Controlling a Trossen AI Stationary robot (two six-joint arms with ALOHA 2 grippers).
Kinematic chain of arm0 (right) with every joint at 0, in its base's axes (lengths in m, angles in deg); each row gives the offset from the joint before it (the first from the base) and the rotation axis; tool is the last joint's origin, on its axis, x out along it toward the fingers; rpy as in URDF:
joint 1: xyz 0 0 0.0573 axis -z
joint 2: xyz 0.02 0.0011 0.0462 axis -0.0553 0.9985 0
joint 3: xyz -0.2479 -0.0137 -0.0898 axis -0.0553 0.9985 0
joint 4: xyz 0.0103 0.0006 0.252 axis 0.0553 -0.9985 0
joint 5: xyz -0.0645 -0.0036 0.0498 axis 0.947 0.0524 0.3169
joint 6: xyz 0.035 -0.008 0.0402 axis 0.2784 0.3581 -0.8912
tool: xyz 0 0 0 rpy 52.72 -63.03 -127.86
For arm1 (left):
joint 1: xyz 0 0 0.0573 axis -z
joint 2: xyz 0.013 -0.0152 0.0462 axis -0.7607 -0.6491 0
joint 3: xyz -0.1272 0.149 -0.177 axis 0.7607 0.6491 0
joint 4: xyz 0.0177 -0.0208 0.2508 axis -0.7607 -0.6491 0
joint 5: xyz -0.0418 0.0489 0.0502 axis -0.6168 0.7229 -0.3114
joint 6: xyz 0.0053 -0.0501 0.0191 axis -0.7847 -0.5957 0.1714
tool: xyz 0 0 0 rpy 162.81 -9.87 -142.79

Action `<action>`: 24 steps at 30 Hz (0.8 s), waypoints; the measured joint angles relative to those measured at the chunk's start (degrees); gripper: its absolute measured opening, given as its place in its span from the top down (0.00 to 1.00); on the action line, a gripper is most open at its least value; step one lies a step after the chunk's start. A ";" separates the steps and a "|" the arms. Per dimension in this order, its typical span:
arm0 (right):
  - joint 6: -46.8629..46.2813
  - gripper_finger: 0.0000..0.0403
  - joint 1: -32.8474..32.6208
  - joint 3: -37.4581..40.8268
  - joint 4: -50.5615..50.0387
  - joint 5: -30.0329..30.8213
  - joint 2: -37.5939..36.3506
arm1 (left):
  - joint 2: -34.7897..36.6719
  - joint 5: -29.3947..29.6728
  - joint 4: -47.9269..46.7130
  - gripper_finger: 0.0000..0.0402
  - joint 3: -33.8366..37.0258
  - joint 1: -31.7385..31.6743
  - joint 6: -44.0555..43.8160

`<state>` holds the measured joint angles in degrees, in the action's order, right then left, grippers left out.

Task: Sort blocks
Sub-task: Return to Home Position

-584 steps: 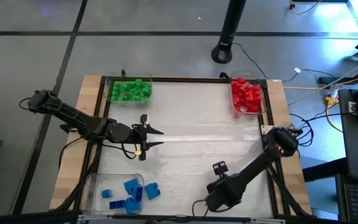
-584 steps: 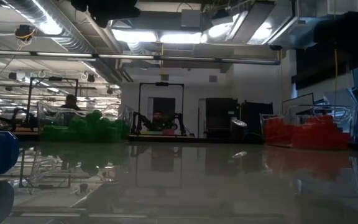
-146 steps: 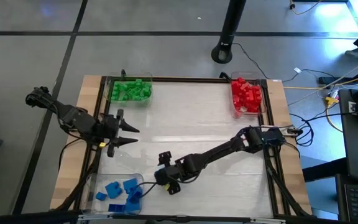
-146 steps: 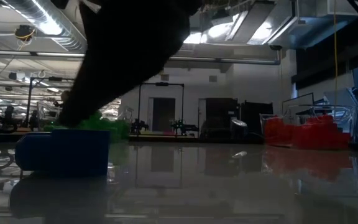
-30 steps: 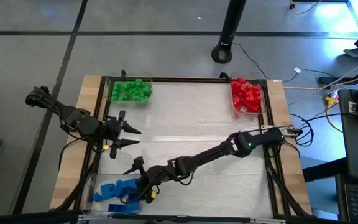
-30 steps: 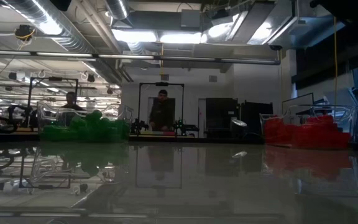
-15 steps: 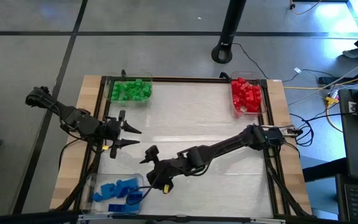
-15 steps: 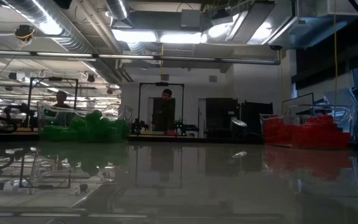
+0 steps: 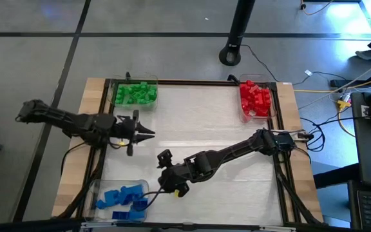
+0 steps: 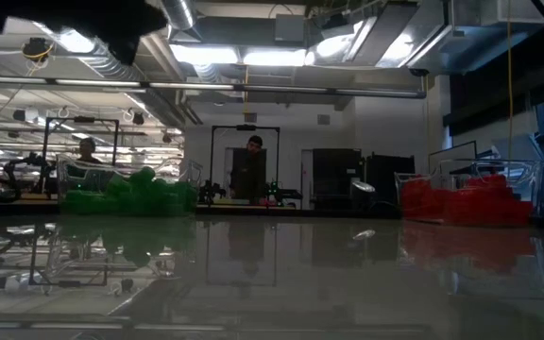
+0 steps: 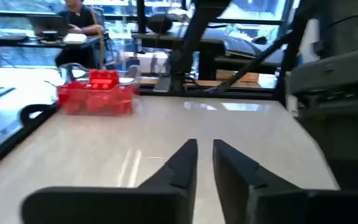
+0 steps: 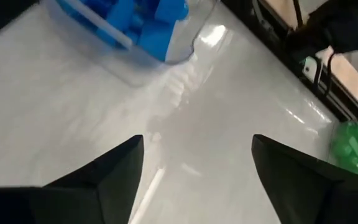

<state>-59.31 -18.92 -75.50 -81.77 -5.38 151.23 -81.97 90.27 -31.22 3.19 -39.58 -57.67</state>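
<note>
— Why does the right gripper [image 9: 164, 173] hover near the blue blocks [image 9: 124, 196], fingers spread wide and empty?
— Probably nothing left to carry: green blocks [image 9: 136, 93] and red blocks [image 9: 255, 98] sit grouped apart. The left gripper [image 9: 148, 133] waits, fingers nearly closed, empty

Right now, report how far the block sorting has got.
Done: green blocks, red blocks and blue blocks lie grouped by colour; no loose block shows on the table. In hand: nothing; the right gripper is open and empty, the left gripper empty. Left: probably only parking the arms.
</note>
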 joint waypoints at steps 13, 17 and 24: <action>-2.70 0.46 1.11 18.62 5.14 1.22 -6.84 | 1.00 -3.22 10.78 0.99 7.52 -5.12 2.16; -3.59 0.52 2.11 34.30 16.59 1.31 -15.97 | 2.72 -3.22 11.91 0.99 9.01 -5.12 2.85; -3.89 0.59 4.60 61.70 34.54 2.78 -34.32 | 5.22 -3.17 11.95 1.00 9.19 -5.12 3.79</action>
<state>-63.20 -14.31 -13.80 -47.24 -2.60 116.91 -76.75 87.10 -19.27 12.38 -44.71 -53.88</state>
